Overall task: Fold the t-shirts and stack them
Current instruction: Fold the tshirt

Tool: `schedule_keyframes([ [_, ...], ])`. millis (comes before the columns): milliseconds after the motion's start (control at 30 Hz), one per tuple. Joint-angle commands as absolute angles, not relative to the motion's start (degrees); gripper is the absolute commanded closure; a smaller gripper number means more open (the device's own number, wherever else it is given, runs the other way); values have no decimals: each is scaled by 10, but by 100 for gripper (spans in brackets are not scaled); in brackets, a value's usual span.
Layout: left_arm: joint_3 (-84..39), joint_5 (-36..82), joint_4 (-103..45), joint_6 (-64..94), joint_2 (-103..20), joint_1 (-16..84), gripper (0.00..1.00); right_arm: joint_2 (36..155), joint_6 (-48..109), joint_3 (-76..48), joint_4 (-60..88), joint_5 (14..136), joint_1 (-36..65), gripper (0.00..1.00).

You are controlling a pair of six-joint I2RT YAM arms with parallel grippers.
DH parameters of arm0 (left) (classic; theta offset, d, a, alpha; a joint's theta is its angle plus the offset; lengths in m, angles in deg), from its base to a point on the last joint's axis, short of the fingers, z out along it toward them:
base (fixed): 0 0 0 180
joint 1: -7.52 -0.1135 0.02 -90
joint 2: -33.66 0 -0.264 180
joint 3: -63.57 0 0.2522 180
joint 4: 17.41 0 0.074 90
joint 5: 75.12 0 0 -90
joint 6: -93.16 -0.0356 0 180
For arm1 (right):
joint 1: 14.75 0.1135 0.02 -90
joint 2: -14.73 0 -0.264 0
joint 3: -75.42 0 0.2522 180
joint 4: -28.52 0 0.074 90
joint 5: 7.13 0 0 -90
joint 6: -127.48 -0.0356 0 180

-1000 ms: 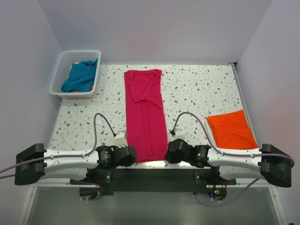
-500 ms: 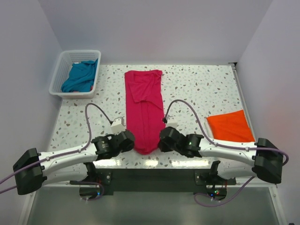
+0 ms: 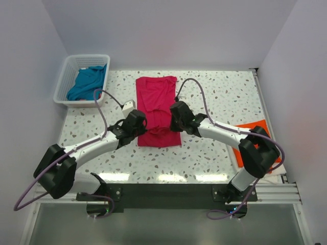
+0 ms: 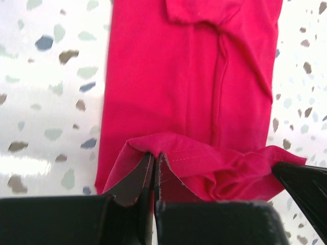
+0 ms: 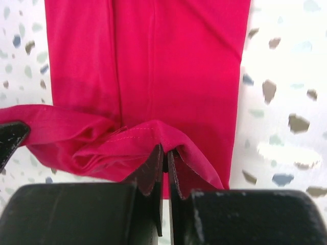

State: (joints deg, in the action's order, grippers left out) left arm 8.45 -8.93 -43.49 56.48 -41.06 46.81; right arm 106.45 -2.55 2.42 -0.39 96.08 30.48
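Both arms have swept the hem of the soft crimson-pink cloth t-shirt (image 3: 156,92) from the near edge toward the middle of the speckled table (image 3: 219,102); left gripper (image 4: 153,162) and right gripper (image 5: 164,155) each clamp a hem corner, apparently folding it in half

White basket (image 3: 65,81), speckled table (image 3: 219,97)

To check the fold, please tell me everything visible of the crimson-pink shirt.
The crimson-pink shirt is soft plain cloth, folded to a long strip on the speckled table. Its near end is doubled back over the rest, bunched and raised; the hem shows stitching. The jaws of the left gripper and right gripper are shut on that hem.
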Motion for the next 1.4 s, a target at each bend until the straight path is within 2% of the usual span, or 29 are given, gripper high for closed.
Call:
schedule_keyframes([
  [0,32,-67,-360,526,-453,437,100,1094,12,-34,24,937,272,100],
  [433,-54,-18,-321,507,-578,348,100,1219,38,-183,12,874,187,100],
  [967,-115,52,-264,482,-679,287,100,1310,37,-261,11,813,123,100],
  [1000,-115,56,-261,479,-682,285,99,1316,38,-268,7,809,119,100],
  [1033,-115,62,-255,478,-684,281,94,1322,39,-282,1,804,116,100],
  [1100,-114,67,-251,478,-685,277,85,1338,43,-298,-6,789,110,95],
  [1133,-114,68,-247,479,-685,271,71,1343,44,-311,-9,787,108,90],
  [1167,-115,70,-244,478,-682,268,66,1347,47,-318,-14,782,106,84],
  [1200,-114,76,-241,475,-679,264,61,1351,53,-323,-17,780,103,72],
  [1233,-114,78,-238,474,-677,257,53,1353,56,-333,-26,780,101,64],
  [1267,-114,79,-236,472,-666,254,50,1353,59,-338,-32,781,99,58],
  [1300,-110,82,-233,467,-659,251,47,1352,66,-341,-35,785,97,48],
  [1367,-100,85,-226,462,-637,247,44,1342,72,-341,-40,790,94,42],
])
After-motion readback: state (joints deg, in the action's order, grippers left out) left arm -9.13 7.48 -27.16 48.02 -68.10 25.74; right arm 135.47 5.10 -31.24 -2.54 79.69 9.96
